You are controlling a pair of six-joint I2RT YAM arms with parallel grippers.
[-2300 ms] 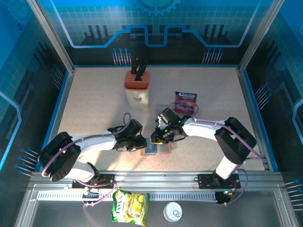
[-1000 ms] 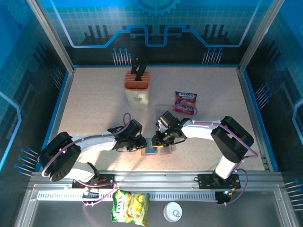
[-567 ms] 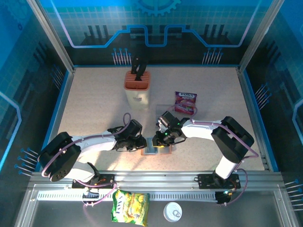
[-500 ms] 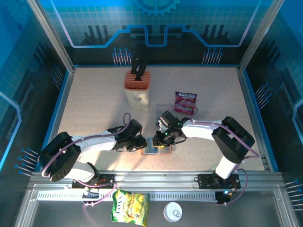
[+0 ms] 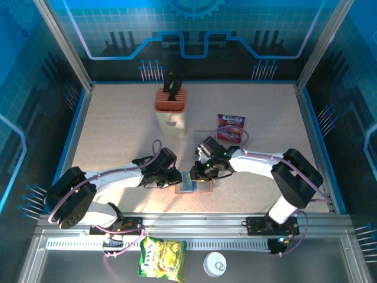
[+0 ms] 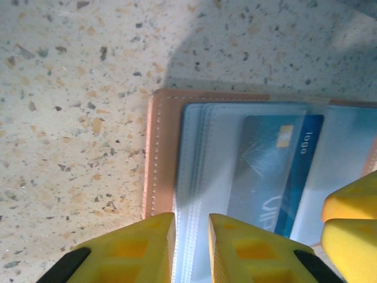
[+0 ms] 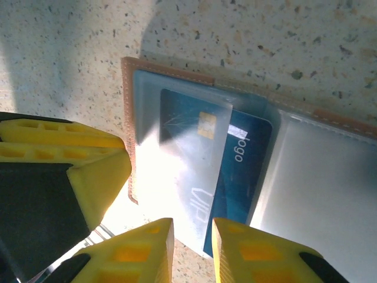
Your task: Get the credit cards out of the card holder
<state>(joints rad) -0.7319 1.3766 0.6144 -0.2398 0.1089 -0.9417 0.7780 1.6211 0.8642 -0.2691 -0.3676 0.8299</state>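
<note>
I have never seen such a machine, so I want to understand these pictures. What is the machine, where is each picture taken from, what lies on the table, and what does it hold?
These are two robot arms bolted at the near edge of a table. One picture looks down from above; the two close-ups come from a camera on each wrist, with yellow fingers showing. On it lie an open brown card holder, a knife block and a purple snack packet. The left gripper pinches the card holder's edge. The right gripper seems to pinch a blue card that sits partly out of its clear pocket.
</note>
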